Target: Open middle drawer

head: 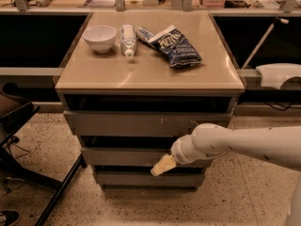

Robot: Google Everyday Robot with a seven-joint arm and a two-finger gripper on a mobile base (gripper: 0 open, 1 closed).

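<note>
At centre, a tan-topped cabinet (150, 74) of three grey drawers, standing on a speckled floor (235, 197). Reaching in from the right, a white robot arm (244, 145), angled down and to the left across the cabinet's front. Uppermost, the widest drawer (131, 124), scratched white right of its middle. Directly below, under a dark gap, the middle drawer (117, 157), plain-fronted, set between the wide one above and the bottom drawer (141, 179). On the top, toward the back, a dark blue chip bag (176, 46) lying flat at right. Well left of it, a white bowl (99, 36), upright. Between the two, a clear bottle (127, 39) on its side, cap toward the camera, just beside the bag. Smallest of all, the pale yellow gripper (163, 165) at the arm's tip, pointing down-left over the lower edge of the middle drawer, right of its centre. Fully open, gripping nothing; impossible to tell whether touching the front.
</note>
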